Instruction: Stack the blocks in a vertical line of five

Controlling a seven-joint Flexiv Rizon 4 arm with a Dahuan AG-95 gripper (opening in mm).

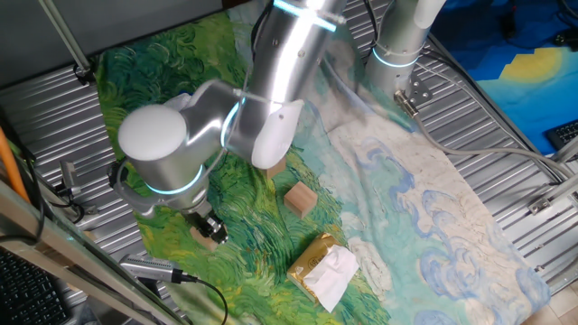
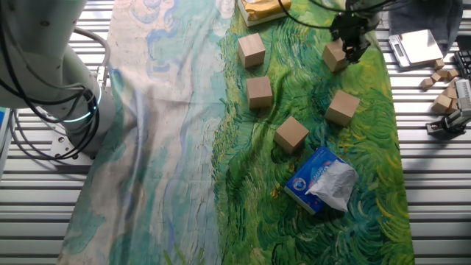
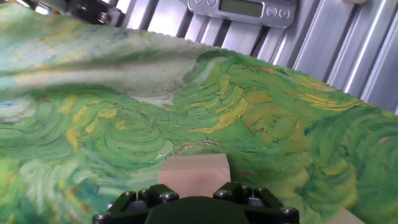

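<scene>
The jaws (image 2: pixel 350 38) are low over one block (image 2: pixel 335 56) at the far right of the green cloth (image 2: pixel 243 184) on the counter. In the hand view this block (image 3: pixel 194 175) sits just under the fingers, but I cannot tell if they are clenched on it or released (the fingertips are hidden by the hand body). The other four blocks (image 2: pixel 251 50) (image 2: pixel 259 92) (image 2: pixel 342 107) (image 2: pixel 291 134) lie apart, nothing is stacked yet.

Risks, as I judge: the cloth is wrinkled, so a stack base may tilt w/ each added cube. An off-centre grip can turn the block, esp. near the cloth edge. The blue-and-white packet (image 2: pixel 321 179) is near the nearest cube and may get pushed.
</scene>
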